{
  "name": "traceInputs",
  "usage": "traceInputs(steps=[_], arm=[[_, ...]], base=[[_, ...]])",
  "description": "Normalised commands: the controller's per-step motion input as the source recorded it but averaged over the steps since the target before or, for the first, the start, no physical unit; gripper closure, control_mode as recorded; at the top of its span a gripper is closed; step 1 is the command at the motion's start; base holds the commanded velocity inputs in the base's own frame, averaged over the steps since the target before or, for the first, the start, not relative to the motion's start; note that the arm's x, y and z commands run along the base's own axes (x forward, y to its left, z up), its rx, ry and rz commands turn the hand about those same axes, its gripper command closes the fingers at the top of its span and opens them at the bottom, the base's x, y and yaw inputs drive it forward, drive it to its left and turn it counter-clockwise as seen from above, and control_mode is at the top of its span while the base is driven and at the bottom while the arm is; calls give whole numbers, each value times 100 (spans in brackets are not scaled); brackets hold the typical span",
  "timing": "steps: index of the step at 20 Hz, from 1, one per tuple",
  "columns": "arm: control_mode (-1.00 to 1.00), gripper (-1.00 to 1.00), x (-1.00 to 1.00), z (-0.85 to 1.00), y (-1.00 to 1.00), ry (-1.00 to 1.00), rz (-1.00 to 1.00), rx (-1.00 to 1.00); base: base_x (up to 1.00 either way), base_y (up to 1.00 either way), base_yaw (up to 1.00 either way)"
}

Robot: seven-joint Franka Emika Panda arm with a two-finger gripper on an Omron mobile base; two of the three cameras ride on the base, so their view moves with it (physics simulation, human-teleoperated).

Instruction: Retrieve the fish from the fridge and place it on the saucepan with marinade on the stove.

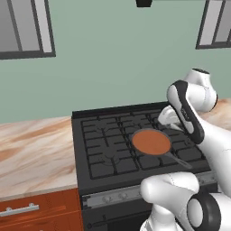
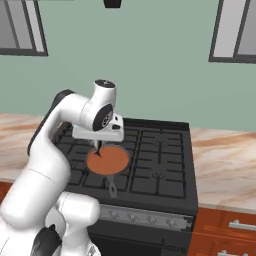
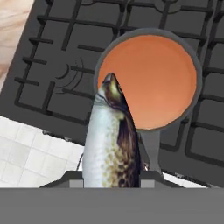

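My gripper [image 2: 98,146] is shut on the fish [image 3: 111,140], a slender silver-brown fish that hangs nose-down from the fingers. In the right base view the fish [image 2: 98,151] dangles just above the left rim of the saucepan with marinade [image 2: 107,161]. In the hand view its nose overlaps the pan's left edge [image 3: 153,78]. The shallow dark pan [image 1: 151,141] holds a flat orange-brown surface, and its thin handle [image 1: 178,160] points toward the front. It rests on the grates of the black stove [image 1: 103,153]. The fridge is out of view.
Marble counter [image 1: 36,149] lies left of the stove and more counter [image 2: 225,165] lies right of it. Red-brown drawers [image 1: 27,212] with silver handles sit below. A silver knob panel [image 2: 145,217] runs along the stove front. White floor tiles [image 3: 30,157] lie below.
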Motion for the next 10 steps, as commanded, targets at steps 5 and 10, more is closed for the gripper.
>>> traceInputs(steps=[5,10], arm=[[-100,100,51,-41,-35,21,0,0],[-100,100,50,-59,-8,10,0,0]], base=[[0,0,0],[0,0,0]])
